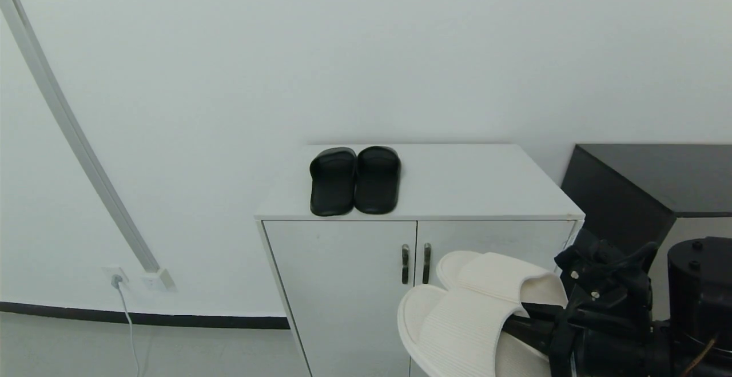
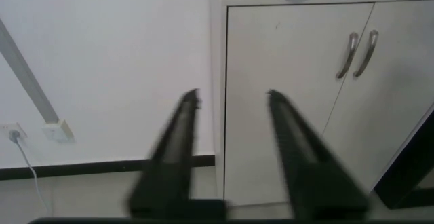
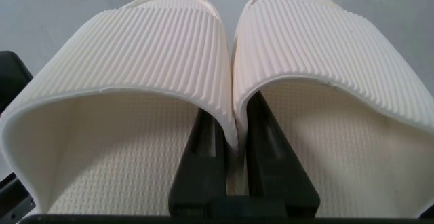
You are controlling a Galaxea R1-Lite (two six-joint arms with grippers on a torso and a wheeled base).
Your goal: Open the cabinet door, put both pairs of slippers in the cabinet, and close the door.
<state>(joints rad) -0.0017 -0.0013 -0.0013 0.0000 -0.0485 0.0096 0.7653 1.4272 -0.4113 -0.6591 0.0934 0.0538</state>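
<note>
1. Head view: the cabinet (image 1: 343, 285) stands with both doors shut, so nothing can go inside yet (opening comes first, I judge).
2. White slippers (image 1: 474, 308): this pair hangs in front of the cabinet's right door, below its top. The toes point toward the cabinet and the long axes run roughly at the door.
3. Black slippers (image 1: 354, 181): they lie side by side on the cabinet top, over the left door, toes toward the wall, untouched.
4. Right gripper (image 3: 234, 125): one finger sits inside each white slipper, and the fingers are clamped together on the two inner strap walls. This arm is busy.
5. Left gripper (image 2: 230, 98): its fingers are apart and hold nothing. It faces the cabinet's left front corner and is well apart from the cabinet.
6. Handles (image 1: 416, 263): the two upright bars sit close together at the middle seam of the cabinet front, long axes vertical.
7. The coming move turns on this: the loaded right hand hangs nearer the handles, but only the left is free. The left must travel from the cabinet's left corner toward the seam and meet an upright bar with its fingers on either side (a level pinch).
</note>
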